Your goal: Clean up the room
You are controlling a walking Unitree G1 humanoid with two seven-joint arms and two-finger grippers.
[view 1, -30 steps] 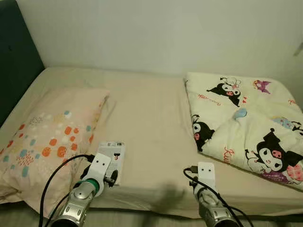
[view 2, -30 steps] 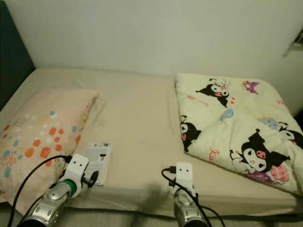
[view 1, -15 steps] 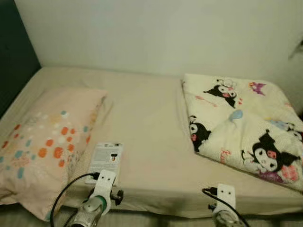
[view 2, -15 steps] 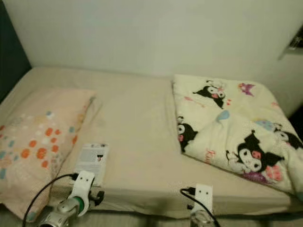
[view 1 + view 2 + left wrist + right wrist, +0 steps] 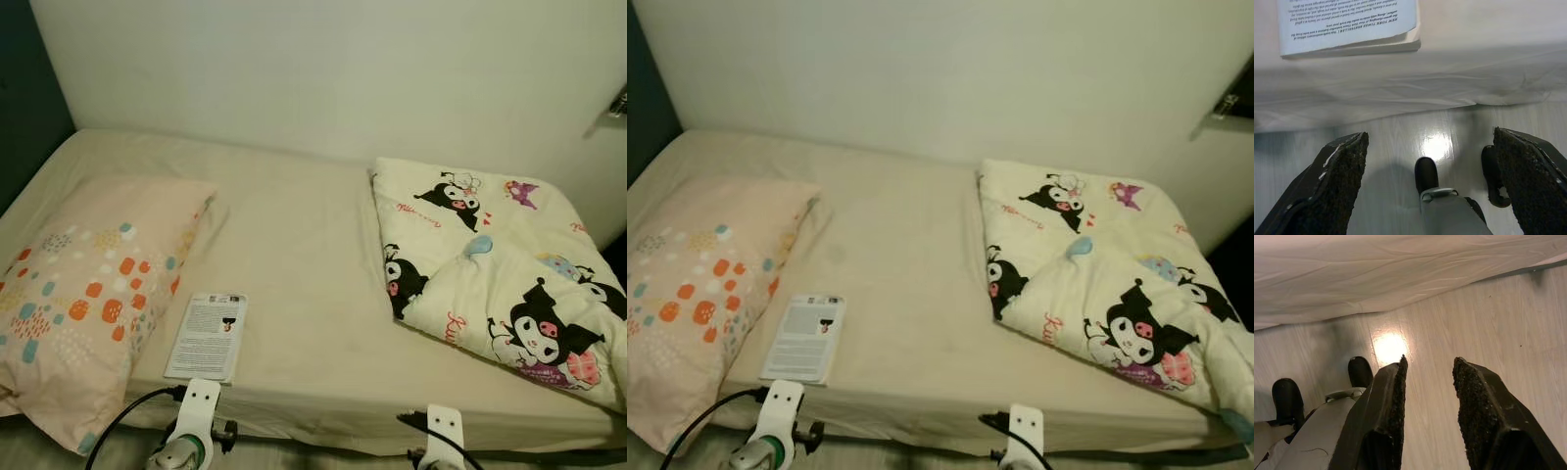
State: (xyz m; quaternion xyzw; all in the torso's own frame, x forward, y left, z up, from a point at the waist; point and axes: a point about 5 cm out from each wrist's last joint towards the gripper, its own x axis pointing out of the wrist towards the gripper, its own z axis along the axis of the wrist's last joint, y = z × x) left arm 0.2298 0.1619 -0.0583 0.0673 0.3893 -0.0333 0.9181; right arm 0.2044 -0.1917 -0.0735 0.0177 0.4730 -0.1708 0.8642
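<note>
A white paperback book (image 5: 208,336) lies flat on the beige bed sheet (image 5: 294,255), near the mattress's front edge and beside the pillow. My left gripper (image 5: 1430,137) hangs below that edge, pointing down at the floor, open wide and holding nothing. In the left wrist view the book (image 5: 1347,24) lies just past the gripper, on the mattress. My right gripper (image 5: 1431,363) also points at the floor in front of the bed. A narrow gap parts its fingers (image 5: 1393,396), and nothing is between them. Both wrists (image 5: 196,431) show low in the eye views.
A peach pillow (image 5: 83,294) with coloured dots lies at the bed's left end. A folded cartoon-print quilt (image 5: 490,274) covers the right end. The white wall runs behind the bed. Pale wood floor (image 5: 1508,318) and my own feet (image 5: 1359,372) lie below.
Both arms have drawn back and down from the bed's front edge, the left one away from the book. The book stays on the sheet. The view has shifted too.
</note>
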